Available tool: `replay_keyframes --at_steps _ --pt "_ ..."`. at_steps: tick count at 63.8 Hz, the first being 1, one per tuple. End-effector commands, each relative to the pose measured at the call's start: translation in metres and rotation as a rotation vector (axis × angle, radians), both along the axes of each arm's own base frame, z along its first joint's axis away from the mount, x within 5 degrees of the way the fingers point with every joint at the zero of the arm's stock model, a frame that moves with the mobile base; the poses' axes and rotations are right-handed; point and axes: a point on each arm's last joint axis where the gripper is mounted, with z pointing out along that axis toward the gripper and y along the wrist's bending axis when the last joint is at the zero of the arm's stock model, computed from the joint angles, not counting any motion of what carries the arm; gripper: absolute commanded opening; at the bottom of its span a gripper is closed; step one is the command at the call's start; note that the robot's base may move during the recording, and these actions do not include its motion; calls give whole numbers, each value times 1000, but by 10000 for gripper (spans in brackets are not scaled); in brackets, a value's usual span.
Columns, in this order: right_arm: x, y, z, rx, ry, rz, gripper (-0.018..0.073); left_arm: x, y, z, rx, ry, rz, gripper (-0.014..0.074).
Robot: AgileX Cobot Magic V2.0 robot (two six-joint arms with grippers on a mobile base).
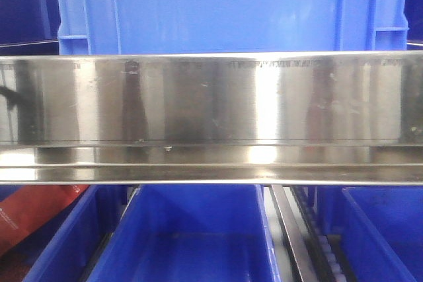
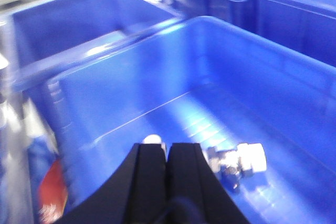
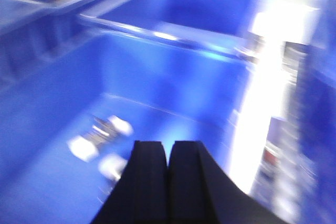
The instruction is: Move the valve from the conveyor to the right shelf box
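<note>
Left gripper [image 2: 167, 150]: fingers pressed together, empty, above a blue box [image 2: 294, 77] holding one valve [image 2: 236, 162]. Right gripper [image 3: 169, 150]: likewise closed, empty.

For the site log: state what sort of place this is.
Probably a factory or warehouse parts-sorting station: blue plastic bins racked under a brushed steel rail, with a capped metal valve lying loose in one bin.

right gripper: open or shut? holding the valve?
Shut and empty. In the right wrist view the right gripper has its jaws pressed together with nothing between them; the blurred valve lies apart on the floor of the blue box.
</note>
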Motion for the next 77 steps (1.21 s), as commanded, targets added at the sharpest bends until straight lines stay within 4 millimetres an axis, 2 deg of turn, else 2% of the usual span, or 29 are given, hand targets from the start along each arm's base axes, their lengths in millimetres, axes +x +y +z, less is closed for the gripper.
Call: replay_keyframes --at_steps 1,9,17,20,37,52,61,72,77 --pt "-12 -12 -9 0 -6 -37 -157 -6 18 1 -49 23 72 -111" --pt "-37 -21 -27 2 -33 -62 -157 -16 35 -13 -38 58 114 -111" --pt "-65 -29 -41 25 -95 -81 -157 -39 45 -23 -44 40 117 -111" --pt "-75 -32 -52 30 -108 -89 -157 -49 48 -25 -52 20 114 -111" --pt "-136 -48 -96 59 -195 -111 -162 -129 75 -36 -124 -140 93 -111" --pt "-182 -58 -128 72 -242 -107 -162 -194 98 -73 -143 -191 91 -111" --pt "-202 -62 -150 78 -265 -105 -162 -221 108 -101 -152 -219 90 -111" --pt "-217 -65 -177 82 -279 -103 -162 -243 115 -136 -178 -280 83 -111" --pt "-220 -66 -187 82 -279 -103 -162 -246 116 -151 -191 -315 77 -111"
